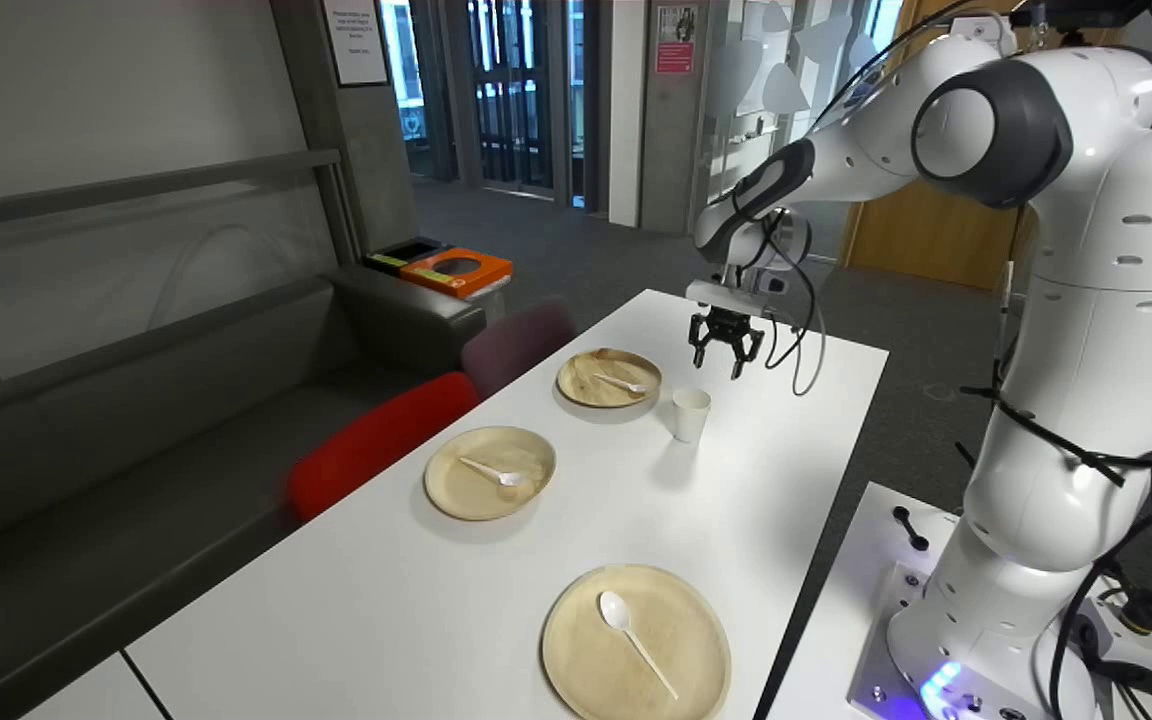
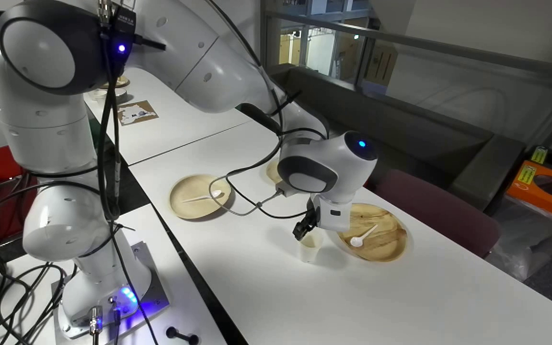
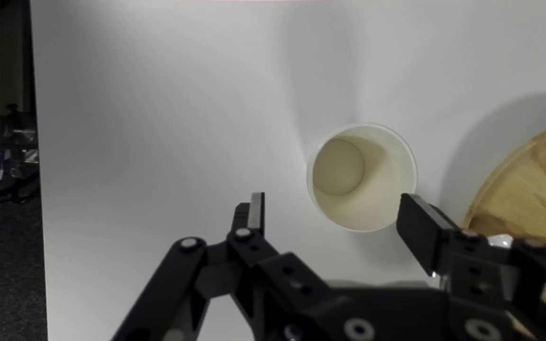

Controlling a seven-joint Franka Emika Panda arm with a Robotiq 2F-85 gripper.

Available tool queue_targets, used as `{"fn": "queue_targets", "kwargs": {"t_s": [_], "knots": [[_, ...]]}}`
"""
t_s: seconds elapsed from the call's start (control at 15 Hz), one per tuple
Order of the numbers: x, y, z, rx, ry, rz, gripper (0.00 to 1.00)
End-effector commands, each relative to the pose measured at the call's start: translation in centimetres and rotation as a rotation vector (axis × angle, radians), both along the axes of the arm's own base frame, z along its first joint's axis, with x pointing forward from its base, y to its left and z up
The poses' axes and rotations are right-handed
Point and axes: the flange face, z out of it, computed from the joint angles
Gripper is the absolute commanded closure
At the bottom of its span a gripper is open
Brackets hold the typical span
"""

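The hand (image 1: 719,366) hangs over the surface (image 1: 766,480) with jaws spread apart, near the upright cup (image 1: 690,416). The cup stands between one long edge and a plate (image 1: 581,372), bearing a spoon (image 1: 622,383), near the opposite edge.

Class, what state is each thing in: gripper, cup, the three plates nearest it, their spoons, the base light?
Gripper: open, holding nothing.
Cup: upright, empty.
Cup-side plate: face up, bearing a spoon.
Middle plate: face up, bearing a spoon.
Base-side plate: face up, bearing a spoon.
Spoons: one lying on each plate.
Base light: lit blue.
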Motion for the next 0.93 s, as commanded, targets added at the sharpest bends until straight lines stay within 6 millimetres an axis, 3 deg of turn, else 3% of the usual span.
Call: {"fn": "queue_targets", "kwargs": {"t_s": [0.0, 0.4, 0.87], "knots": [[-0.6, 2.2, 1.3, 0.097, 0.033, 0.172, 0.00], [1.6, 8.2, 3.5, 0.083, 0.163, 0.481, 0.00], [4.6, 18.3, 7.2, -0.049, 0.324, 0.844, 0.00]]}}
